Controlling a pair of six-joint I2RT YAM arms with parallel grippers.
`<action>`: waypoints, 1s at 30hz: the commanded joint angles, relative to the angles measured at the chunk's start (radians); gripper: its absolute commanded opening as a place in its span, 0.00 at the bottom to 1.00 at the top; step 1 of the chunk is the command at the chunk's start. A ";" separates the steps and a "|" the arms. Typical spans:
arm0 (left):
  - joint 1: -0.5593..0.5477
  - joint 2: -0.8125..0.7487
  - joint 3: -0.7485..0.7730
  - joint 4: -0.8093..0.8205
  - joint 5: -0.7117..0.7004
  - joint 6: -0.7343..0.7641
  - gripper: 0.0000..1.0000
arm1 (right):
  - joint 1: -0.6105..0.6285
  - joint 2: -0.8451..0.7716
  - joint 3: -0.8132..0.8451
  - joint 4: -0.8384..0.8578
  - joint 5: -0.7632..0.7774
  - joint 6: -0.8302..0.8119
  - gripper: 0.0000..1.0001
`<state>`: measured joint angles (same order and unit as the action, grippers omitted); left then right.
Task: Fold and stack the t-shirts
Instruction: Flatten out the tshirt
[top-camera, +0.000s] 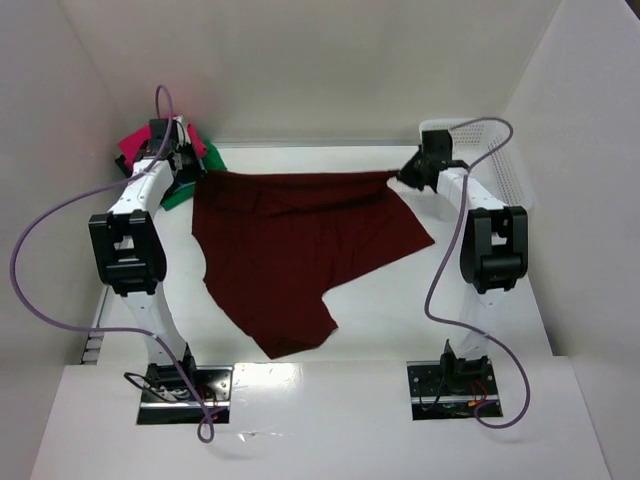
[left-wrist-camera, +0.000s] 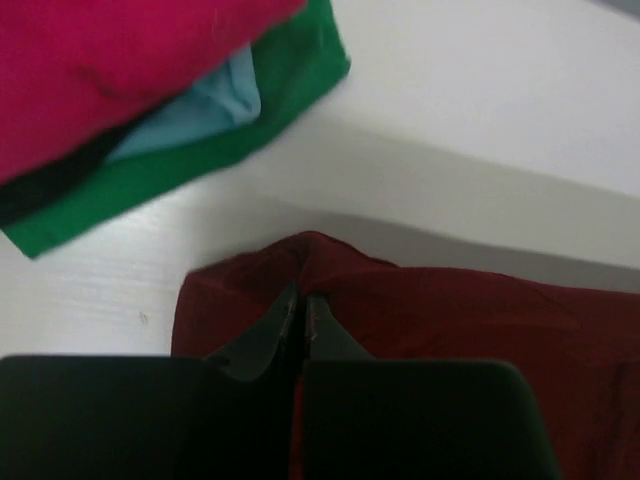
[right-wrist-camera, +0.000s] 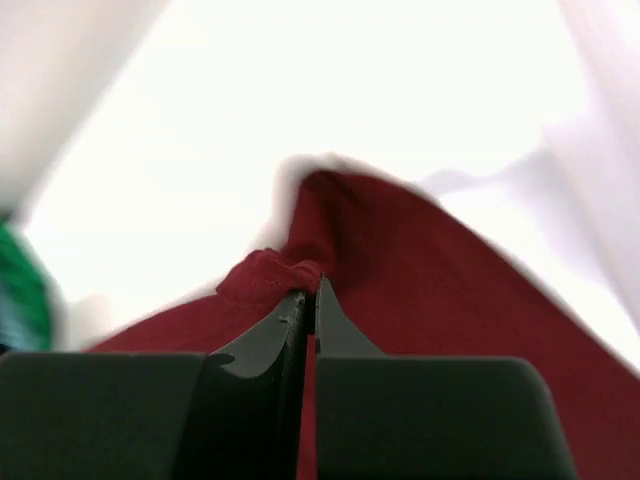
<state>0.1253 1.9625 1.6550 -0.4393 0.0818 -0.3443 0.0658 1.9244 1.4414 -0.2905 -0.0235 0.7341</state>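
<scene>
Maroon shirt (top-camera: 290, 255) spans between left gripper (left-wrist-camera: 302, 300) and right gripper (right-wrist-camera: 311, 292), each clamped on a corner at its tips. Recommend even tension and lowering together, clear of the stack (left-wrist-camera: 120, 70) just beyond the left gripper.

White flat surface (top-camera: 400, 310), white walls on 3 sides. Large plain dark red cloth t-shirt (top-camera: 290, 250) lies spread across the middle. Its far edge runs straight L to R and its near part tapers toward the front. Far-L corner: folded green cloth t-shirt (top-camera: 176, 197) flat on surface, bright pink folded t-shirt (top-camera: 128, 146) stacked above it. Far-R corner: white plastic mesh basket (top-camera: 500, 165). Near edge: L arm base plate (top-camera: 185, 385) & R arm base plate (top-camera: 450, 385).
</scene>
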 joint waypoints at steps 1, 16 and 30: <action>0.005 0.019 0.153 0.048 -0.039 -0.012 0.00 | 0.005 0.114 0.256 0.083 -0.001 -0.025 0.00; 0.025 0.119 0.267 0.033 -0.214 -0.114 0.42 | 0.032 0.756 1.323 -0.163 -0.118 -0.128 1.00; -0.051 -0.235 0.034 -0.073 -0.139 -0.039 1.00 | 0.009 0.167 0.448 -0.167 0.069 -0.409 1.00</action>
<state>0.1402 1.9209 1.8164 -0.4812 -0.1257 -0.4171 0.0792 2.2631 2.0773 -0.5499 0.0063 0.3805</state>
